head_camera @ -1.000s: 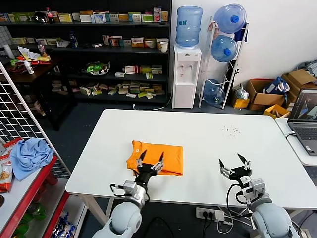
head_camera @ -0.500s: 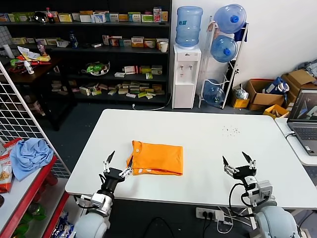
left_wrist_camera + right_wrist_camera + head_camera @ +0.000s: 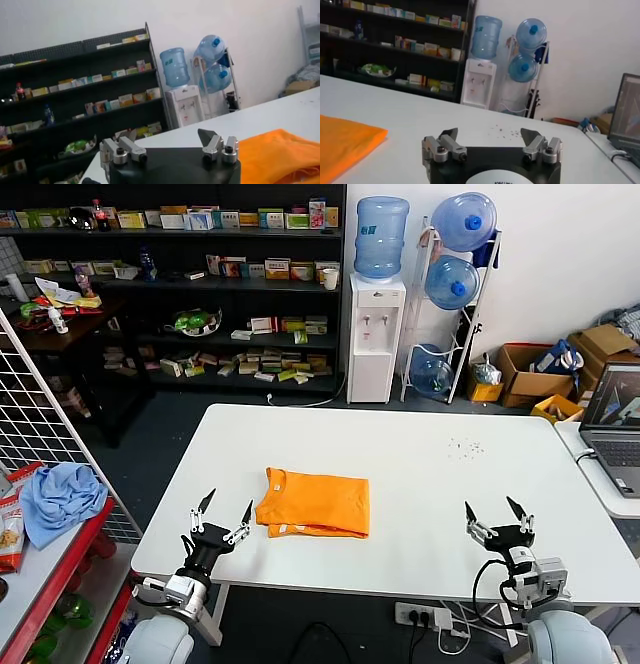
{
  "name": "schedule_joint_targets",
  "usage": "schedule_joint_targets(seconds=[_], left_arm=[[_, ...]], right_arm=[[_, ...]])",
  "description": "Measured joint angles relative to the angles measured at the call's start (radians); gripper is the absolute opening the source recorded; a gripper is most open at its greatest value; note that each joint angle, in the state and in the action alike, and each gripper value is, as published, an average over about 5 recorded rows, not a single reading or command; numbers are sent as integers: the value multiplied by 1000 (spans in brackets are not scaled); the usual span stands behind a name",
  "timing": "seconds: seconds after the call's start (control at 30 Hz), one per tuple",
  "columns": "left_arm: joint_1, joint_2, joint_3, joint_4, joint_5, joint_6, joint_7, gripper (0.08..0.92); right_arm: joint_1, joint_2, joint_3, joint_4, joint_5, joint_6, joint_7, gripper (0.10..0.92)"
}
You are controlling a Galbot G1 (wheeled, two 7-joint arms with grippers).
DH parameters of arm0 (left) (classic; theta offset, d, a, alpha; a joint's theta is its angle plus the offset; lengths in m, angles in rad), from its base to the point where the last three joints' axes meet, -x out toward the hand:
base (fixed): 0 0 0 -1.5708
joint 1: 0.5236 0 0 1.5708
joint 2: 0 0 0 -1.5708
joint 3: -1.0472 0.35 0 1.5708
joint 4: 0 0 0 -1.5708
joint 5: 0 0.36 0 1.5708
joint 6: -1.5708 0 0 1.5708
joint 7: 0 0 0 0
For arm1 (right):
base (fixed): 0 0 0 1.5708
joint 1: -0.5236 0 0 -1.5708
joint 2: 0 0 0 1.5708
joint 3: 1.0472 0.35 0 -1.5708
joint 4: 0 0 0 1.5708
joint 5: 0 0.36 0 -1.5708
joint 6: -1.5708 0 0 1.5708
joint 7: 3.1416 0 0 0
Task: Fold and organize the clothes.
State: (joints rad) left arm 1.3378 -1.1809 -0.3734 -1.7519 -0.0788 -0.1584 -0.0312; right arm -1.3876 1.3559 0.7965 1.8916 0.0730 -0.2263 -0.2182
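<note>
The orange T-shirt (image 3: pixel 315 503) lies folded into a flat rectangle on the white table (image 3: pixel 400 454), left of the table's middle and near the front edge. It also shows in the left wrist view (image 3: pixel 280 152) and the right wrist view (image 3: pixel 342 142). My left gripper (image 3: pixel 227 511) is open and empty at the table's front left, just left of the shirt and not touching it. My right gripper (image 3: pixel 496 515) is open and empty near the front right edge, far from the shirt.
A light blue cloth (image 3: pixel 60 496) lies on a red rack left of the table. A laptop (image 3: pixel 617 424) sits on a side desk at the right. A water dispenser (image 3: pixel 378 334), bottles and stocked shelves (image 3: pixel 200 284) stand behind. Small specks (image 3: pixel 465 448) dot the table.
My left gripper has drawn back from the shirt to the left. My right gripper has drawn back to the right. The shirt stays folded.
</note>
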Motion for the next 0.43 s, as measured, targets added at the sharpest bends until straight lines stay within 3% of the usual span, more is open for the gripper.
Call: schedule_joint_targets(seconds=[0.43], left_arm=[[36,-23,-19,-21,21,23,20,823]], right_arm=[[-11,20,10,5,-19,-1,-4,823]])
